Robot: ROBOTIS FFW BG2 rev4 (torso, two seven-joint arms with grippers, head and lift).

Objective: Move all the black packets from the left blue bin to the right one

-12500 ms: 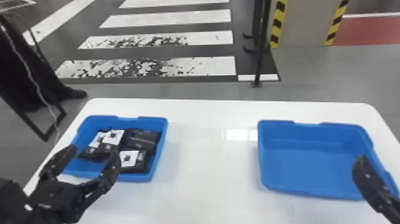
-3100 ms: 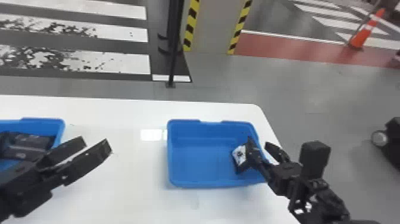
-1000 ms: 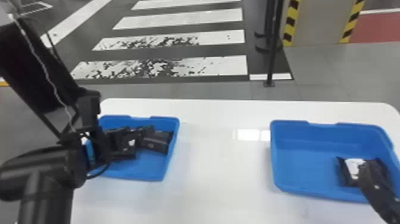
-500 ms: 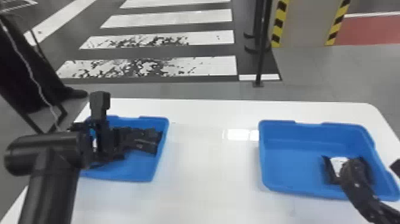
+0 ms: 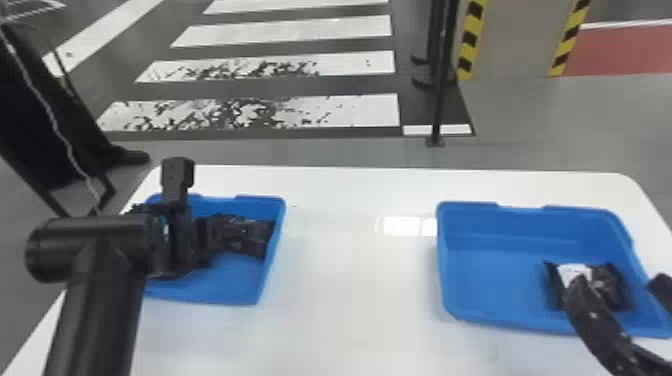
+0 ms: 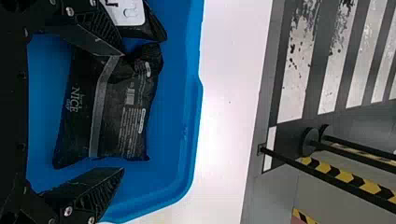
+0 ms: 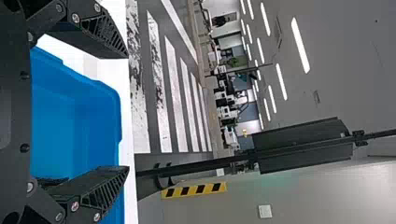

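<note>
My left gripper (image 5: 177,240) is over the left blue bin (image 5: 235,295), partly hiding the black packets (image 5: 250,235) inside. In the left wrist view the open left gripper (image 6: 123,112) has a flat black packet (image 6: 123,107) between its spread fingers; another packet (image 6: 142,23) with a white label lies beside it. My right gripper (image 5: 620,285) stands open at the right bin (image 5: 490,280), one finger in front of a white-labelled black packet (image 5: 575,272) lying in it. The right wrist view shows the same open gripper (image 7: 127,112) with nothing between its fingertips.
Both bins stand on a white table (image 5: 350,300), with a wide gap of tabletop between them. Beyond its far edge are a black post (image 5: 440,100) and a pillar with striped edges (image 5: 515,40). A dark stand (image 5: 45,100) is at the far left.
The right bin, bare in the oldest frame, now holds a packet. My left arm has come over the left bin and shifted slightly right since half a second ago. The head view has swung back left.
</note>
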